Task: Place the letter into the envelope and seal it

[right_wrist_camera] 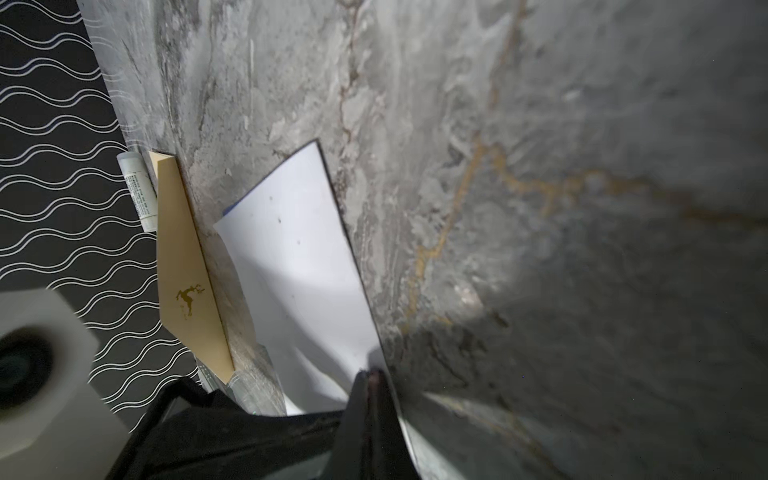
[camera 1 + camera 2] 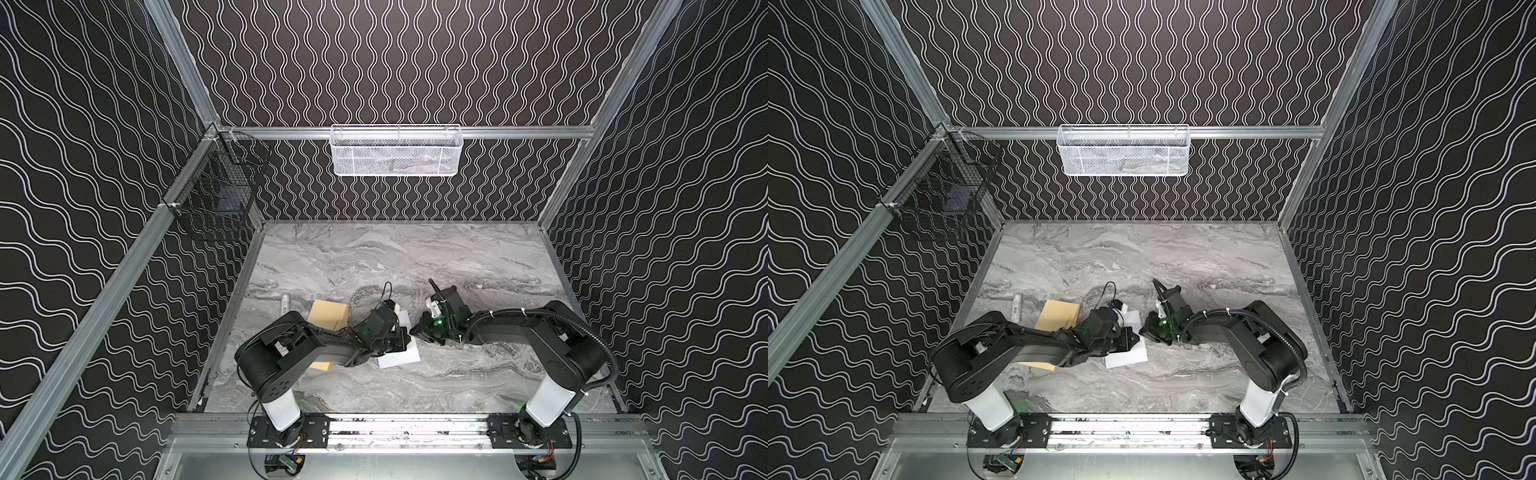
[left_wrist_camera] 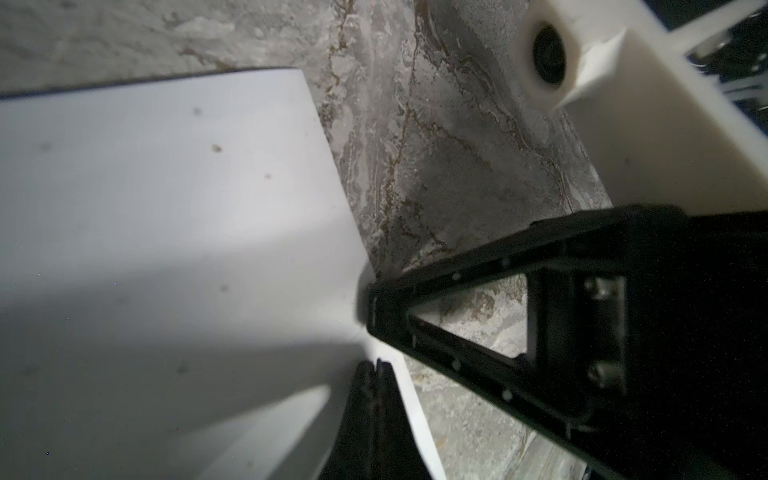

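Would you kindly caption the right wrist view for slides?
Right gripper pinches the edge of the white letter; tan envelope and tube lie nearby.

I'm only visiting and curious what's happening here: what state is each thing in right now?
letter: outside the envelope, plain white side up, pinched at one edge.
envelope: lying flat, letter not inside it; flap hard to judge.
white tube: lying on its side beside the envelope.
left gripper: shut on the letter.
right gripper: shut on the letter.

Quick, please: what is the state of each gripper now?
Left gripper: closed, pinching the letter at its edge.
Right gripper: closed, pinching the same letter's edge.
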`<control>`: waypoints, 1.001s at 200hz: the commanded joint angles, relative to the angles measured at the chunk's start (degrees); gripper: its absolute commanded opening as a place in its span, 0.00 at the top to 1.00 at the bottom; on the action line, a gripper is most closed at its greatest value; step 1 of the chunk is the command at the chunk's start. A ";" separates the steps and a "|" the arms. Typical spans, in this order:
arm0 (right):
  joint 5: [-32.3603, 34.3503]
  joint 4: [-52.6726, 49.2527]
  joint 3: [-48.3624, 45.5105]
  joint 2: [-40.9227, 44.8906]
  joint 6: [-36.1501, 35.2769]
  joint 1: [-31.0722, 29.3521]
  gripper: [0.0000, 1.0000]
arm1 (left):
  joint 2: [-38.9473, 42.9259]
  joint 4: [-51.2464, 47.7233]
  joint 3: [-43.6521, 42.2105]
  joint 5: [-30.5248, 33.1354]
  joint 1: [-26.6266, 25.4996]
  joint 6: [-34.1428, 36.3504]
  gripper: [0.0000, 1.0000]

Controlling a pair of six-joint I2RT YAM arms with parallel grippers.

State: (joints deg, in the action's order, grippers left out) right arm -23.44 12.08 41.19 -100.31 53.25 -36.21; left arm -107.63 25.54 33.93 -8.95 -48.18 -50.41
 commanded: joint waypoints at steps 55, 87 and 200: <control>3.53 -4.80 -0.67 -0.47 -1.44 0.07 1.00 | 8.91 -14.83 1.89 1.20 1.02 -1.70 0.84; 3.49 -5.61 0.10 -0.50 -2.49 0.08 1.00 | 11.96 -18.20 6.72 1.60 2.87 -0.86 0.80; 2.88 -5.84 0.51 -0.45 -3.16 0.08 1.00 | -1.22 -15.70 14.65 -4.62 5.12 3.84 1.00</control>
State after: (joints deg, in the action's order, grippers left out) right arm -23.55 10.74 41.89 -100.29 50.30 -36.21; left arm -107.44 8.56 48.71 -12.45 -42.96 -47.77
